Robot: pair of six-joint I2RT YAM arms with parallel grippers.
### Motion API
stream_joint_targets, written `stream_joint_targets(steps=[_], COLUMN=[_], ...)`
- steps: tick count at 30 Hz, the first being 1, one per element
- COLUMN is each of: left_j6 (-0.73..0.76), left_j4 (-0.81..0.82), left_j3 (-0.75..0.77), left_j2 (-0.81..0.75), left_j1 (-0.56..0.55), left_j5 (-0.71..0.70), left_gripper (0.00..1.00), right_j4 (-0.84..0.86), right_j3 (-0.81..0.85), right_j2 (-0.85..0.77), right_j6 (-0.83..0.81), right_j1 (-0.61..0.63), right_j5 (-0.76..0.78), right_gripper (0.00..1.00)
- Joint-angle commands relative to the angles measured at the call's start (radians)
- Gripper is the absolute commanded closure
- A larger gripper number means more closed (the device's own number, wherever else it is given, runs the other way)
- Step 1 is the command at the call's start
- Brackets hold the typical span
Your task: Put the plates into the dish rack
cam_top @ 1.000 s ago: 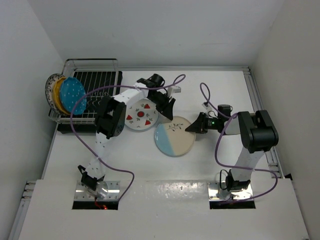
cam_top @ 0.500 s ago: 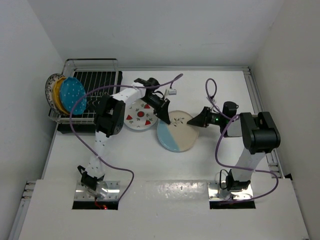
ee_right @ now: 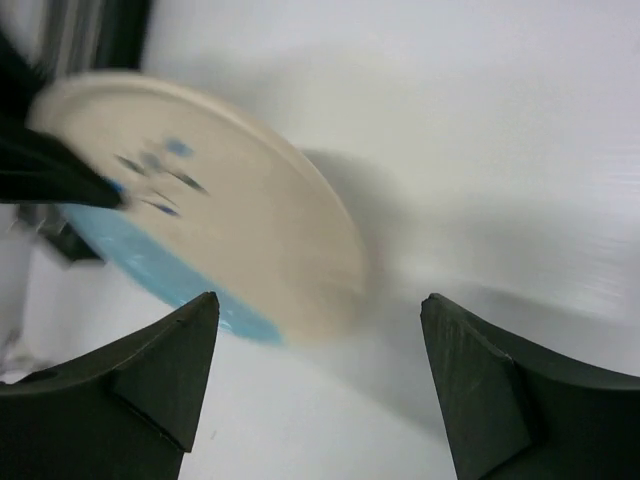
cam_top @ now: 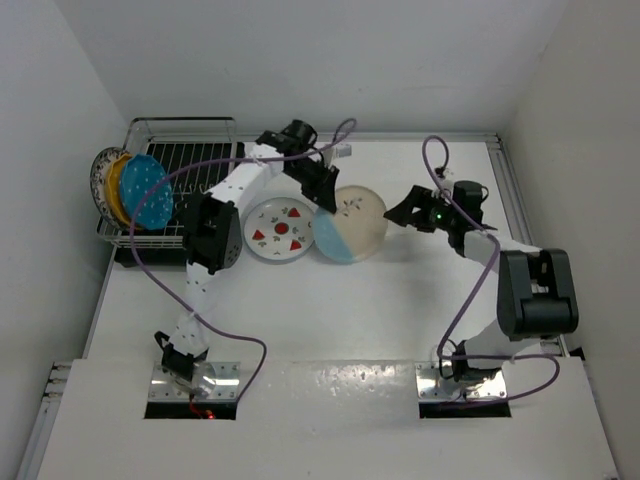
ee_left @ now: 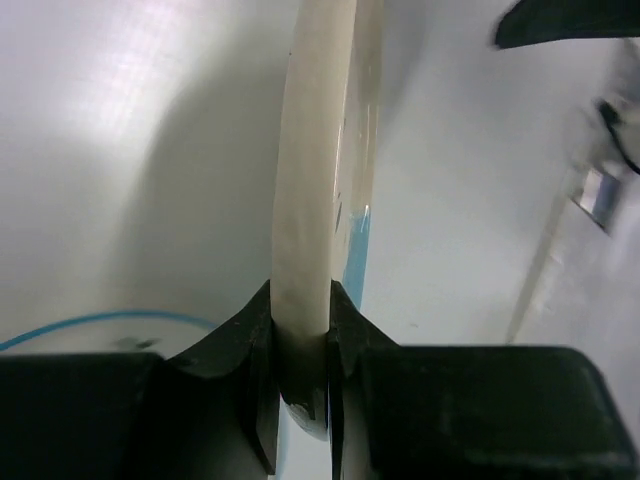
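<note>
**Dish rack** (cam_top: 190,170): silver wire, on a black tray (cam_top: 140,258), at the far left corner of the white table (cam_top: 350,330).

**Plates in the rack, three:** they stand on edge at its left end, packed face to face.
- White plate with blue floral rim (cam_top: 99,178), leftmost.
- Yellow plate (cam_top: 116,190), in the middle.
- Teal dotted plate (cam_top: 147,192), rightmost, with its face showing.

**Strawberry plate** (cam_top: 282,230): lies flat on the table, right of the rack and near the middle. No gripper touches it.

**Cream-and-light-blue plate** (cam_top: 352,222): just right of the strawberry plate, tilted up off the table, with its sprig toward the far side. The left wrist view shows it edge-on (ee_left: 312,180). The right wrist view shows it blurred (ee_right: 200,210).

**Left gripper** (cam_top: 325,196): reaches in from the far left. It is clamped narrow on the left rim of the cream-and-light-blue plate. In its own camera the gripper (ee_left: 300,335) has the rim pinched between both fingers (ee_left: 245,345).

**Right gripper** (cam_top: 405,212): just right of that plate and apart from it. In its own camera the gripper (ee_right: 320,345) has its jaws spread wide with nothing between them. The plate's rim lies beyond the fingertips (ee_right: 170,365).

**Purple cables** (cam_top: 440,300): loop along both arms.
</note>
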Motion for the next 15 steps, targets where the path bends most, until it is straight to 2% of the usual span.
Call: stream_joint_targets(steps=[1, 5, 9, 15], left_j6=[-0.096, -0.085, -0.062, 0.022], left_j4=[0.140, 0.200, 0.168, 0.135], left_j3=[0.157, 0.218, 0.336, 0.278], left_j2=[-0.194, -0.327, -0.392, -0.487], left_j1=[0.095, 0.175, 0.279, 0.379], left_j5=[-0.224, -0.428, -0.631, -0.870], left_gripper=[1.00, 1.00, 1.00, 1.00], right_j4=[-0.194, -0.182, -0.220, -0.252], right_j3=[0.032, 0.015, 0.035, 0.056], right_j2=[-0.104, -0.211, -0.242, -0.234], right_j6=[-0.036, -0.022, -0.062, -0.079], right_j1=[-0.033, -0.027, 0.019, 0.077], right_j5=[0.401, 0.451, 0.487, 0.512], right_gripper=[0.19, 0.19, 0.19, 0.19])
